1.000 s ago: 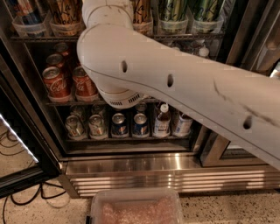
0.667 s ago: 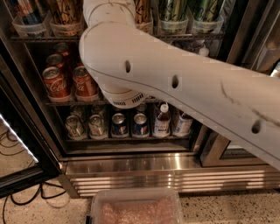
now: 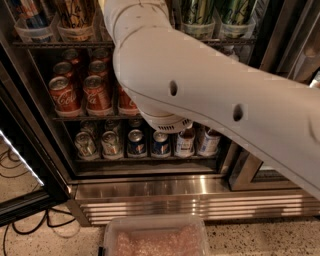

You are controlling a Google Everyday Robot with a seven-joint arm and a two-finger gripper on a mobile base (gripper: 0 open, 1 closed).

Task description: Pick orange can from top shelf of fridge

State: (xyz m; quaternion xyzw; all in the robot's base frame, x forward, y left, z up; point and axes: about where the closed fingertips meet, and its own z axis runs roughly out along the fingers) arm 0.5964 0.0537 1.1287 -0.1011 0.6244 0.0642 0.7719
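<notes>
Reaching stage: gripper out of frame past twelve o'clock, grip state untellable.
From the bulky white arm (image 3: 200,100), the tall orange-gold metal can (image 3: 75,12) stands at eleven o'clock on the dark wire top shelf (image 3: 35,45); the next move likely needs lining up on it.

The gripper is out of view past the top edge, at the end of the white arm (image 3: 200,100), which has two dark oval holes and vent slots. Up near the gripper, the orange can (image 3: 75,12) is gold-orange with black script, and on the arm's other side stand green cans (image 3: 197,10). Farther below it are red cans (image 3: 62,95) with white script, then blue cans (image 3: 136,142). The fridge (image 3: 190,202) base is ribbed silver steel, and the floor (image 3: 260,240) is speckled beige.
</notes>
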